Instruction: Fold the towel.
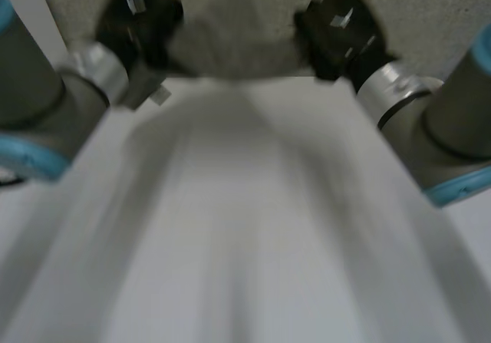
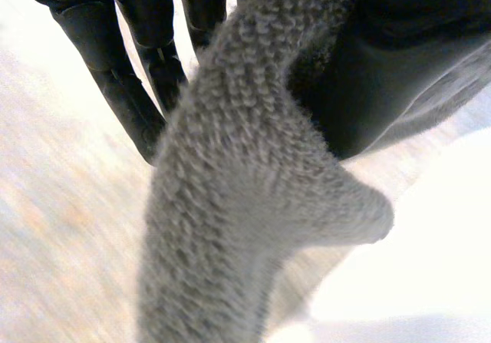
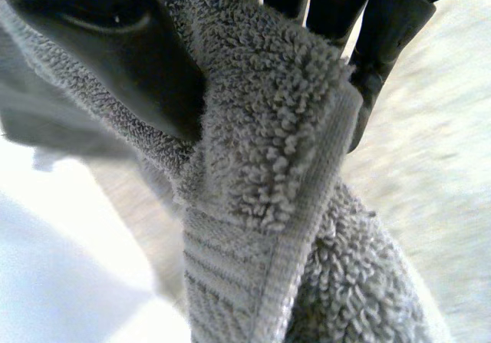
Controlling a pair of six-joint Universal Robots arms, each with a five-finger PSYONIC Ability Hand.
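The grey terry towel point(image 1: 253, 5) is held up in the air, well above the table, between my two hands. My left hand point(image 1: 138, 22) is shut on the towel's near edge at the left. In the left wrist view a fold of towel point(image 2: 245, 189) is pinched between the thumb point(image 2: 383, 74) and the fingers point(image 2: 130, 97). My right hand point(image 1: 337, 32) is shut on the near edge at the right. In the right wrist view the thumb point(image 3: 130, 59) presses a hemmed corner of the towel point(image 3: 268, 151) against the fingers point(image 3: 376, 44).
A pale, streaked surface point(image 1: 245, 228) fills the space between my two arms on the near side of the hands. The left arm point(image 1: 46, 105) and the right arm point(image 1: 437, 128) flank it. Bare white table point(image 3: 61, 281) shows beside the right thumb.
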